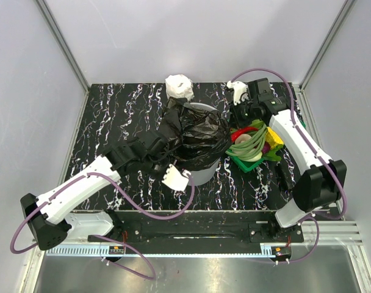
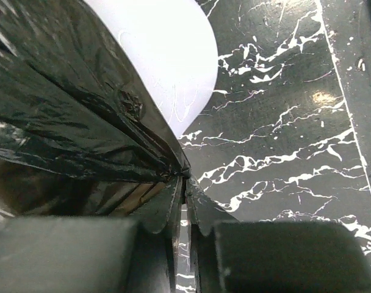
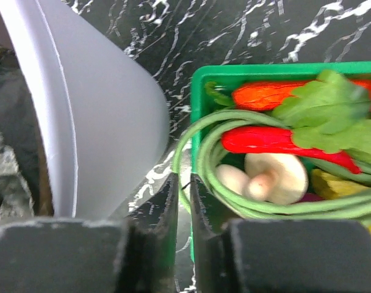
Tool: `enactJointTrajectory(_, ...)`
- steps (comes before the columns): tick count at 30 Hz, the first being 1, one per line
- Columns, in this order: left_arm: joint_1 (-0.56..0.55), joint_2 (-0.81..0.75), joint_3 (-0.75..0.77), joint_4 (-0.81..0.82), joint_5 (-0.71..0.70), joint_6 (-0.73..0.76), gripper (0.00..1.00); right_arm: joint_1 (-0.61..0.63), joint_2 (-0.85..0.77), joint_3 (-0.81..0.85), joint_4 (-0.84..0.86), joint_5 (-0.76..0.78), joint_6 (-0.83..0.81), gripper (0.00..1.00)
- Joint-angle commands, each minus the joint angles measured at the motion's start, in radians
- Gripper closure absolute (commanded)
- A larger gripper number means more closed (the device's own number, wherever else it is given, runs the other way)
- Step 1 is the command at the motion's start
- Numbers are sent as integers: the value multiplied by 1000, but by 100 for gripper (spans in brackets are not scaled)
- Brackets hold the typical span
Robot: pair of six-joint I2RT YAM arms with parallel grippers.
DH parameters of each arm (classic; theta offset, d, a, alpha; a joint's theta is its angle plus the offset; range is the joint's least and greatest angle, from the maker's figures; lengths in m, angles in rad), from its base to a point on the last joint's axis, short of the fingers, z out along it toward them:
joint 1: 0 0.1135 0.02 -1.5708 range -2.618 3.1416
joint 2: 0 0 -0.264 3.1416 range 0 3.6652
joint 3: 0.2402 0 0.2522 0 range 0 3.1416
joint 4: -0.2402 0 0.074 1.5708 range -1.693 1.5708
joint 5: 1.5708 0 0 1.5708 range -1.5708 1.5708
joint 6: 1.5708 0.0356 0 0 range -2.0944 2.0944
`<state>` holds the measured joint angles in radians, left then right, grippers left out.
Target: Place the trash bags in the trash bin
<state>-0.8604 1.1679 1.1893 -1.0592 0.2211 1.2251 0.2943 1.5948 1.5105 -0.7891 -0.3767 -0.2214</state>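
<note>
**Left tool** (image 2: 184, 183): The fingers are pressing together on a pinched fold of the trash bag (image 1: 194, 134). The film is fanning out taut from the grip toward the trash bin (image 1: 202, 176). Judgement: the fold is being held at the bin's near-left side so that the film can be pulled or tucked down over the wall.

**Right tool** (image 3: 182, 183): The fingers are lying together with only a thin slit between them, and nothing is showing in it. The tool is hanging over the gap between the bin wall and the green basket (image 3: 252, 71) of vegetables. Judgement: it is on the move, on its way to take hold of the bag at the bin's rim.

**Task items**: The bin is standing upright about the middle of the tabletop (image 1: 112, 116). The bag is sitting bunched over the bin's mouth and spilling down its left side, more on top than inside. Judgement: the placing is partly done.

**Other**: A white wrapped roll (image 1: 179, 86) is lying just beyond the bin, near the far edge.
</note>
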Motion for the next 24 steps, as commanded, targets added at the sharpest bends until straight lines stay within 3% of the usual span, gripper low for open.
enactJointTrajectory(1,1,-8,39,48,-6,-36,85,-3,-111,86,34,165,-36,75)
enactJointTrajectory(4,3,-4,55,48,-19,-41,79,-1,-130,175,5,194,-56,58)
enactJointTrajectory(6,0,3,56,47,-32,-38,76,0,-107,282,-71,135,-71,48)
enactJointTrajectory(7,0,4,55,48,-38,-35,75,2,-89,345,-132,77,-76,37)
enactJointTrajectory(10,0,7,46,51,-46,-30,71,32,-41,433,-202,19,-91,27)
enactJointTrajectory(24,-6,7,81,44,-68,-39,71,267,96,459,-223,265,-237,23)
